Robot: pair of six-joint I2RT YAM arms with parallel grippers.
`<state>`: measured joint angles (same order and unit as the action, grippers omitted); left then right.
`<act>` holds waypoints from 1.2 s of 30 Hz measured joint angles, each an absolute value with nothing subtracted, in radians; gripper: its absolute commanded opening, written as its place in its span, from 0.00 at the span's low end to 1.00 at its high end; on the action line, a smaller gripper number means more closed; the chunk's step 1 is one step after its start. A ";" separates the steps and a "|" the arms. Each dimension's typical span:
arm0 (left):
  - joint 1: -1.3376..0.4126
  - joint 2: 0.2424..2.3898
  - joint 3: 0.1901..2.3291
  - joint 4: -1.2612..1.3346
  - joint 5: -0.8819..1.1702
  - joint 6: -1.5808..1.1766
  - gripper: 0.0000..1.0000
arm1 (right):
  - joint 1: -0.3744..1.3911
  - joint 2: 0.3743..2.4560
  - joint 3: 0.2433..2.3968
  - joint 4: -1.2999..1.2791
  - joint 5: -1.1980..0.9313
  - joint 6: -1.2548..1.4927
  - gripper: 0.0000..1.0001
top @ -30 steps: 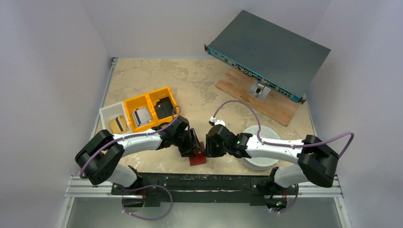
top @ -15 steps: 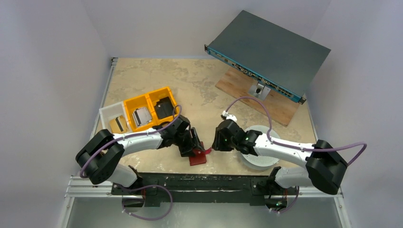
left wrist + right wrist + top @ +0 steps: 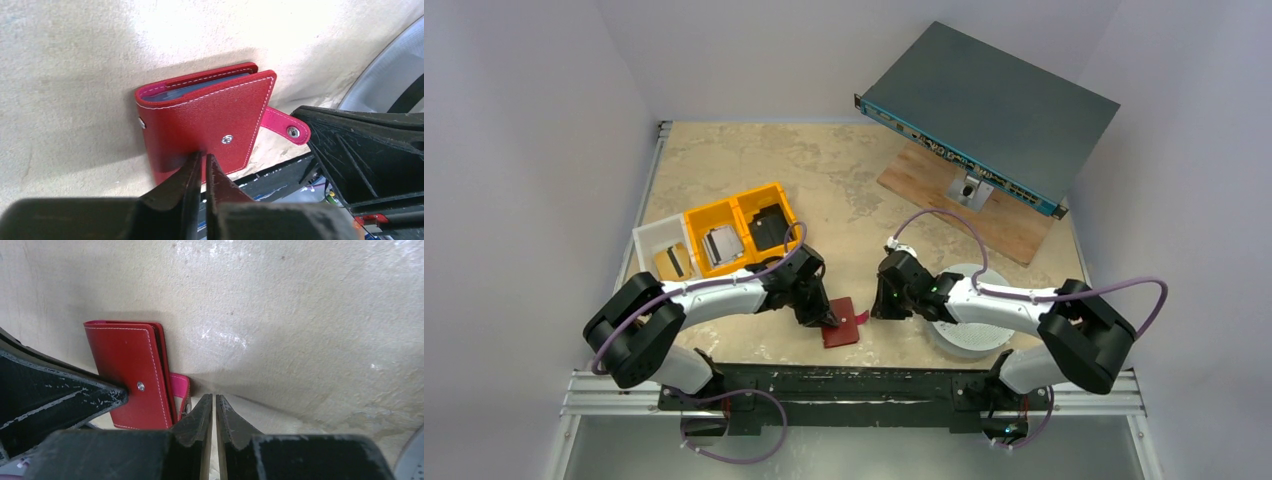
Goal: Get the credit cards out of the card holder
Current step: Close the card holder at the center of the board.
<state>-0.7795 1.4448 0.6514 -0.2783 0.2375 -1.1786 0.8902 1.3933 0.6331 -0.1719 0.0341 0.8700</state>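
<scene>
left gripper (image 3: 204, 159): jaws all but together, only a hairline slit between them. Tips sat over the near edge of the holder's top cover. Could not tell whether they nipped the leather.
card holder (image 3: 200, 117): red, folded over, unsnapped. It lay flat on the table (image 3: 75, 60) near the front edge, between the two grippers.
credit cards (image 3: 200, 86): pale blue-grey edges showed between the covers at the far side. None were out.
snap tab (image 3: 285, 127): pink, hanging loose, poking out right toward the other arm.
right gripper (image 3: 214, 402): jaws together on nothing, tips just beside the tab.
handling, holder: probably light with soft, floppy covers, and likely to skate on the table if nudged. Best to pin one cover and lift the other by its free edge or the tab.
handling, cards: probably thin, stiff and slick, snug in their sleeves. Best pinched at an exposed edge and drawn straight out along the sleeve, not levered.
</scene>
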 measured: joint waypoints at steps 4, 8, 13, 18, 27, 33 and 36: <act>-0.780 1.448 0.659 -0.299 0.226 -1.166 0.00 | 0.899 1.406 0.634 -0.147 0.023 0.870 0.07; -0.780 1.460 0.670 -0.307 0.223 -1.162 0.00 | 0.915 1.424 0.645 -0.133 0.008 0.870 0.06; -0.780 1.466 0.675 -0.310 0.223 -1.159 0.00 | 0.952 1.462 0.679 -0.122 0.007 0.870 0.06; -0.780 1.472 0.677 -0.311 0.224 -1.159 0.00 | 0.983 1.496 0.704 -0.110 0.010 0.870 0.06; -0.779 1.480 0.685 -0.317 0.231 -1.158 0.00 | 0.988 1.532 0.721 -0.111 0.014 0.870 0.06; -0.780 1.480 0.694 -0.328 0.229 -1.139 0.00 | 0.990 1.535 0.723 -0.107 0.013 0.871 0.06; -0.780 1.476 0.711 -0.346 0.219 -1.123 0.00 | 0.998 1.538 0.725 -0.100 0.012 0.874 0.07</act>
